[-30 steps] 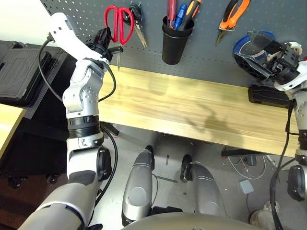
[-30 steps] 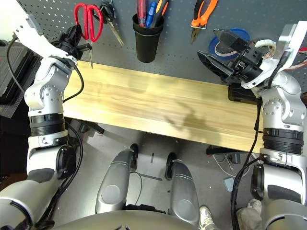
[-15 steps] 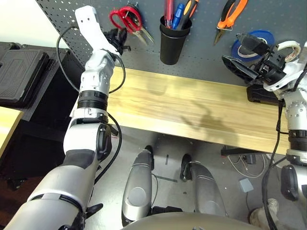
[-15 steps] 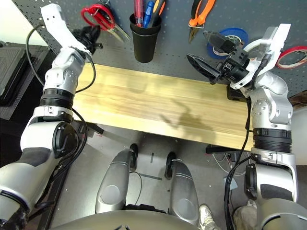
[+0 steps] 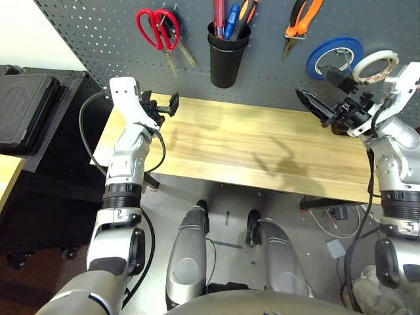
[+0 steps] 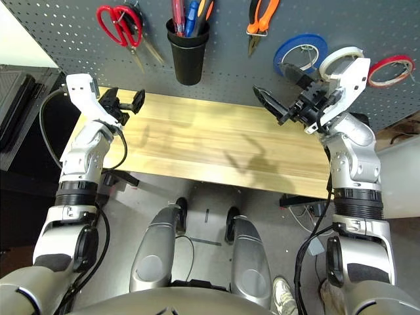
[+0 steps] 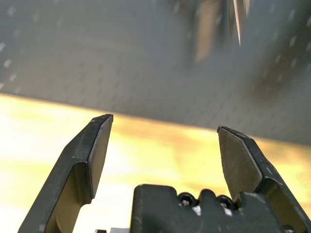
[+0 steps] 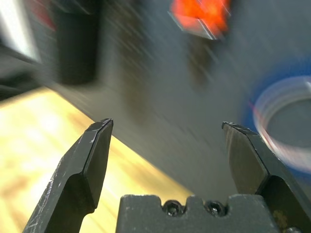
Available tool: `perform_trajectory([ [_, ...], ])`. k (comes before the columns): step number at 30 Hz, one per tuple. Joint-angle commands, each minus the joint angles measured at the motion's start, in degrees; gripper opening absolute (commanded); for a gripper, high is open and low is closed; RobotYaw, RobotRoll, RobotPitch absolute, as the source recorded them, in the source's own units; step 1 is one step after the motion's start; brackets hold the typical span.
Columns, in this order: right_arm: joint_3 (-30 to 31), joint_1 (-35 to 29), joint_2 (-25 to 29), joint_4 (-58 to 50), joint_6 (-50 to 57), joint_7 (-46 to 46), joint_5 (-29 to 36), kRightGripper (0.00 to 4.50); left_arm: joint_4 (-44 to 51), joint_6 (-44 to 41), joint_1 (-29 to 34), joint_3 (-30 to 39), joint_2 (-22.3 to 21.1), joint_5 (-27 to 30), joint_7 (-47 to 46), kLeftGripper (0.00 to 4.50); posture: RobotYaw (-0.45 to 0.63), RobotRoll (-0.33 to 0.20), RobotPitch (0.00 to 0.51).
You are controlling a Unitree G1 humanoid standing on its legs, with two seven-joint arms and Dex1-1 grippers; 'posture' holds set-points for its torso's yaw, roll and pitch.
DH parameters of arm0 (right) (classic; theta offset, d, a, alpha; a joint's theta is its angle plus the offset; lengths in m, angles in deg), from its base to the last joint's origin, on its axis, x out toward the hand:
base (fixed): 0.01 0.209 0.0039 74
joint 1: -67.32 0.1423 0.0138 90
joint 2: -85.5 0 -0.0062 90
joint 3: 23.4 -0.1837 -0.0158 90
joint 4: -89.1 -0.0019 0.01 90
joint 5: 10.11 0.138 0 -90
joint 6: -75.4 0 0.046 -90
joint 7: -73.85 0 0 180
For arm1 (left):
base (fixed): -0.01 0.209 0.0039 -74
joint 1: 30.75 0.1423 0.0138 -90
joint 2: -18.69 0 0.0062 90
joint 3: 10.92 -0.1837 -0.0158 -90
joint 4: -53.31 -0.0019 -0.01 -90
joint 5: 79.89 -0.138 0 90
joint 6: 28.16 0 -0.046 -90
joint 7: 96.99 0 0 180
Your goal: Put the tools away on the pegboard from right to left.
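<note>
**Now: all four tools on the board, both grippers empty**

Pegboard (image 6: pixel 59 26) stands behind the wooden benchtop (image 6: pixel 216 147). Hanging on it, from the robot's right to left: thin red tape ring (image 6: pixel 391 70) at the far right; orange-handled pliers (image 6: pixel 260 21) further left, nose down; red-handled screwdriver (image 6: pixel 177 13) standing in the black cup (image 6: pixel 188 58) among other pens and tools; red-handled scissors (image 6: pixel 119 25) at the left, blades pointing down, hanging beside a black-handled pair (image 5: pixel 176 33).

A blue tape roll (image 6: pixel 301 54) and a white tape roll (image 6: pixel 341 60) hang between the pliers and the red ring.

Left gripper (image 6: pixel 125 103): fingers spread wide, nothing between them, over the left end of the benchtop, below the scissors and apart from them.

Right gripper (image 6: pixel 279 105): fingers likewise wide apart, holding nothing, over the right part of the benchtop, in front of the blue roll.
</note>
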Motion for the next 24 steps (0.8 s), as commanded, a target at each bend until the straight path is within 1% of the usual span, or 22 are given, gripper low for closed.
perform_trajectory([
  [1,-1.98,-1.89,-1.73,3.18,-3.57,8.66,-4.08,4.5,2.12,2.84,3.19,-0.65,0.81,-1.67,-0.97,4.48,0.17,0.0,0.257],
  [5,-3.76,-2.9,-3.76,7.38,-7.63,18.16,-7.36,4.5,0.52,7.0,4.61,0.26,1.13,-2.47,-1.79,4.48,0.18,0.0,0.264],
  [8,-4.34,-2.95,-4.35,11.03,-11.77,22.79,-9.57,4.5,-1.65,10.92,5.16,1.04,1.2,-2.86,-2.4,4.48,0.18,0.0,0.262],
  [13,-6.1,-1.71,-3.09,20.85,-20.41,32.72,-14.33,4.5,-5.68,17.31,5.61,1.86,1.0,-2.88,-1.75,4.48,0.17,0.0,0.263],
  [18,-7.32,-0.71,-1.74,28.22,-25.59,37.95,-15.04,4.5,-9.82,21.3,4.43,2.03,0.5,-2.38,-0.03,4.48,0.18,0.0,0.26],
  [24,-8.24,1.08,-1.36,34.26,-29.33,41.12,-14.44,4.5,-12.44,23.76,2.69,2.01,0.16,-1.95,2.12,4.48,0.2,0.0,0.254],
])
